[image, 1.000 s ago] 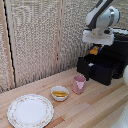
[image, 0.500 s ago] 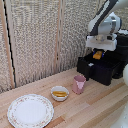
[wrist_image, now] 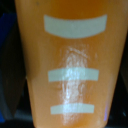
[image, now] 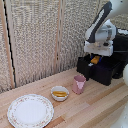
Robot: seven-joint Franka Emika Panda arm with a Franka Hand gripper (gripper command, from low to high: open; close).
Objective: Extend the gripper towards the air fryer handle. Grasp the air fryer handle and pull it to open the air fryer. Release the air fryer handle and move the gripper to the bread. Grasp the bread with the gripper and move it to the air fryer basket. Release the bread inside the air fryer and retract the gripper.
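Observation:
My white gripper (image: 95, 58) hangs over the pulled-out black air fryer basket (image: 93, 71) and is shut on the orange-brown bread (image: 95, 60). The bread sits just above the basket's open top. In the wrist view the bread (wrist_image: 67, 65) fills almost the whole picture, orange with pale stripes. The black air fryer (image: 118, 56) stands at the exterior view's right behind the basket. I cannot pick out the air fryer handle against the black drawer front.
A pink cup (image: 79, 84) stands on the wooden table (image: 95, 107) just in front of the basket. A small bowl (image: 60, 93) with a yellow-orange food piece is next to it. A patterned white plate (image: 30, 110) lies at the exterior view's left.
My gripper has come down a little with the bread, closer to the open basket. Cup, bowl and plate have not moved.

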